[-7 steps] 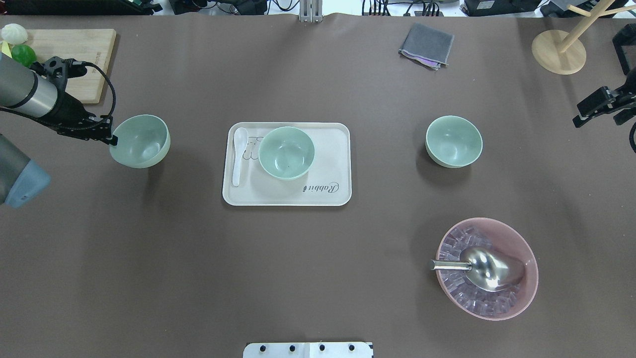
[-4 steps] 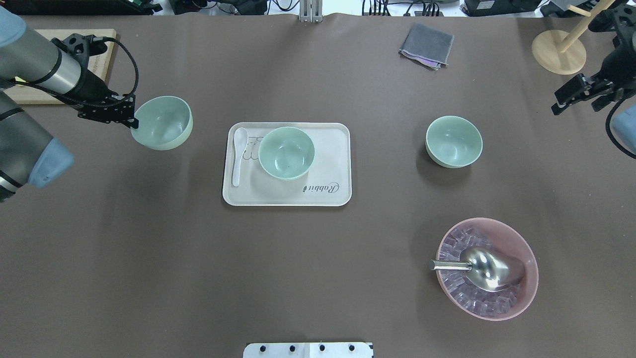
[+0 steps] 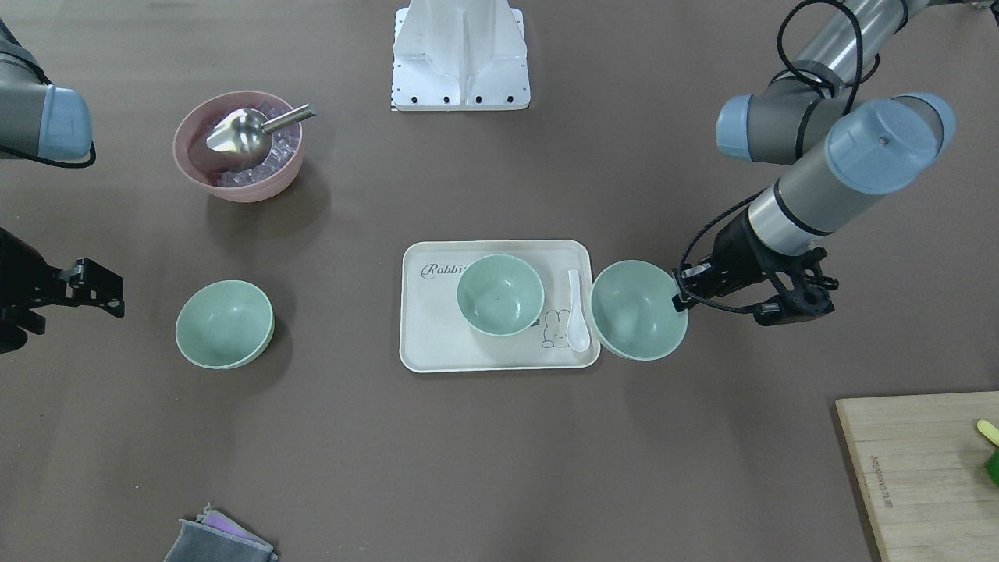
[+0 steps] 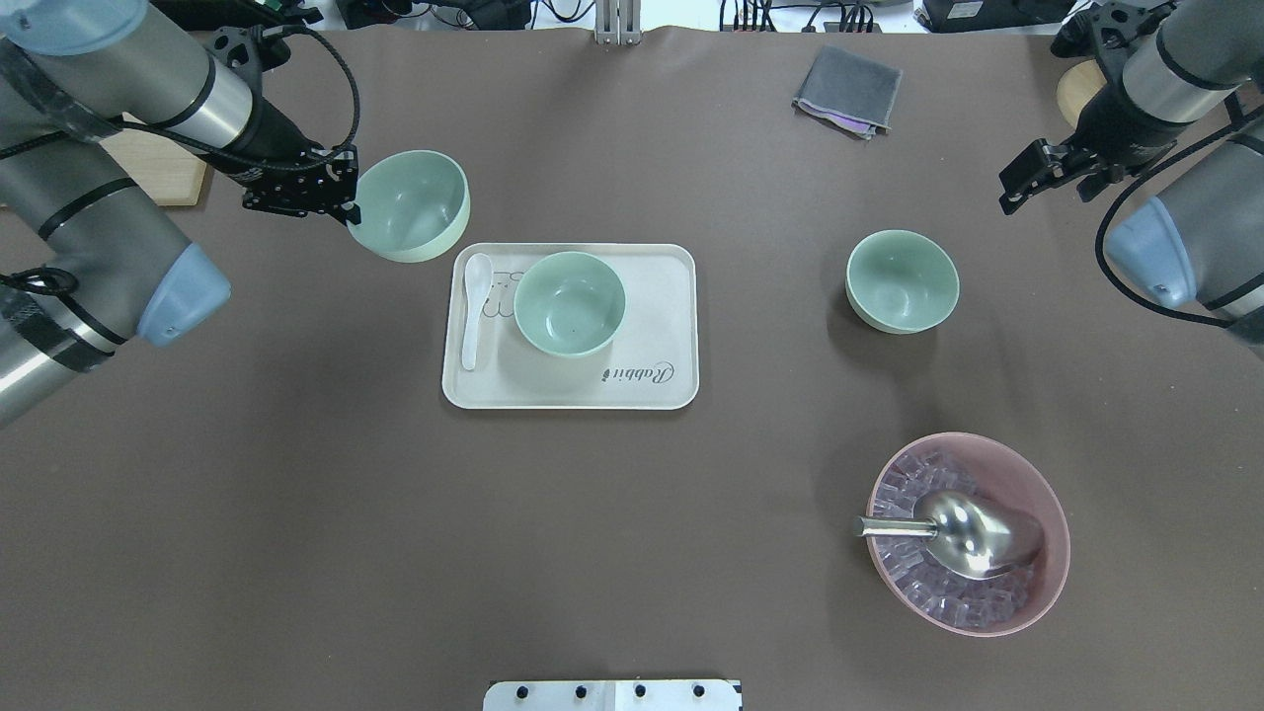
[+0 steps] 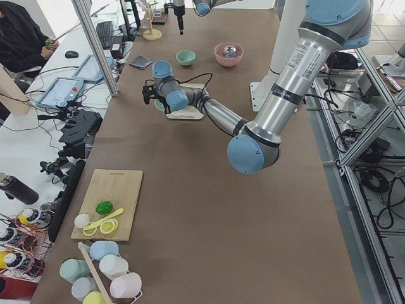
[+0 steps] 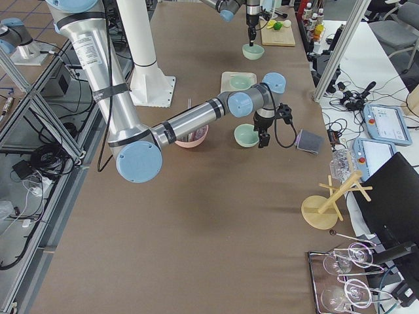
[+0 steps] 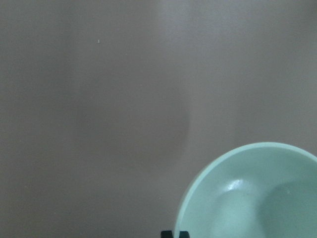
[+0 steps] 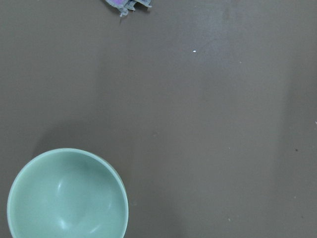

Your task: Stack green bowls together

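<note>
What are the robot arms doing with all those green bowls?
The left gripper holds one green bowl by its rim, up in the air beside the tray. A second green bowl sits on the tray next to a white spoon. The third green bowl sits on the table, with the right gripper open and empty off to its side. Nothing is stacked yet.
</note>
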